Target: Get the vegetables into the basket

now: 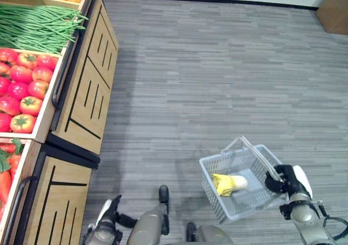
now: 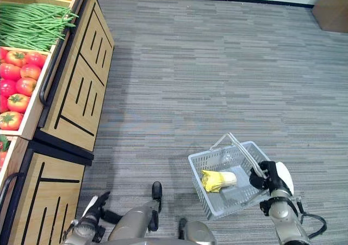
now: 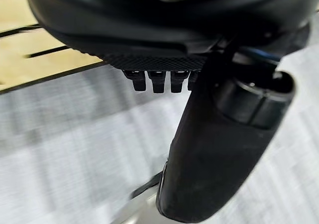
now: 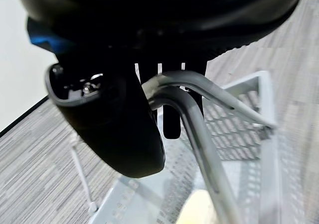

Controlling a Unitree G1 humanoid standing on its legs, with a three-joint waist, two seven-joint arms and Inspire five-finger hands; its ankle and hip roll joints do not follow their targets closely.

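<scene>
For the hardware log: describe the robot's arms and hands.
Both arms are silver-grey with rounded shells. The left hand is dark with a white cover on its back. The right hand is dark too, with a larger white cover; its thumb looks glossy black from the wrist.

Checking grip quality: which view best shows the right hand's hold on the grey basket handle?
The right wrist view: the right hand curls round the grey wire handle up close. Both eye views show that hand at the grey mesh basket's rim, but the grip is too small to judge.
</scene>
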